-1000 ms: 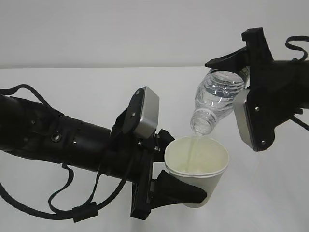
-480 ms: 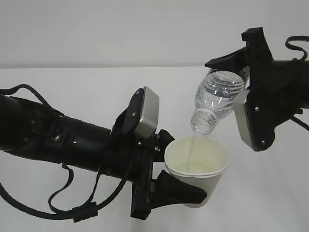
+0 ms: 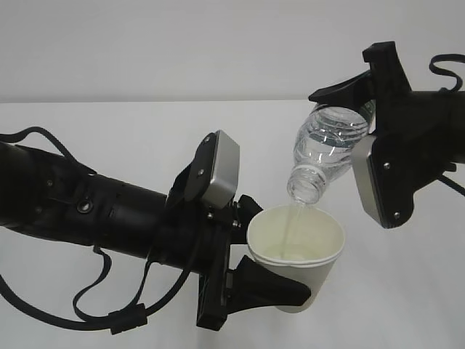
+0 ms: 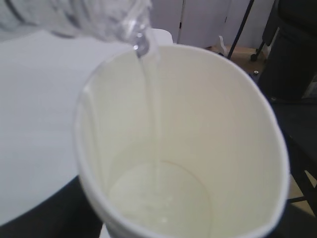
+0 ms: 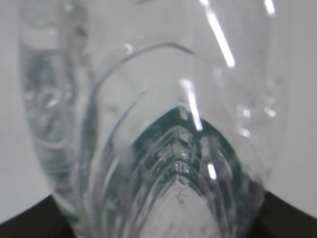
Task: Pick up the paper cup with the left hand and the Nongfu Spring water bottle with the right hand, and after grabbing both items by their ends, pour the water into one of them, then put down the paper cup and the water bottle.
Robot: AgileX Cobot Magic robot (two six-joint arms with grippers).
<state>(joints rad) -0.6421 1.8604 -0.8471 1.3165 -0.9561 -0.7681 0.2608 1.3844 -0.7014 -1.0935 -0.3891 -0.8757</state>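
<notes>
The white paper cup (image 3: 296, 251) is held upright above the table, my left gripper (image 3: 280, 251) shut on its wall with one black finger above and one below. The clear Nongfu Spring water bottle (image 3: 327, 145) is tipped neck-down over the cup, my right gripper (image 3: 341, 120) shut on its base end. A thin stream of water (image 3: 294, 217) runs from the neck (image 3: 304, 187) into the cup. In the left wrist view the stream (image 4: 148, 94) falls into the cream inside of the cup (image 4: 213, 129), and water pools at its bottom (image 4: 158, 198). The ribbed bottle (image 5: 163, 163) fills the right wrist view.
Below both arms lies the white table (image 3: 109, 138), with a pale wall behind it. Beyond the table's edge, the left wrist view shows dark furniture and stand legs (image 4: 294, 59). Loose cables (image 3: 94, 305) hang under the left arm.
Both arms hold the same pose. The water goes on running from the bottle into the cup.
</notes>
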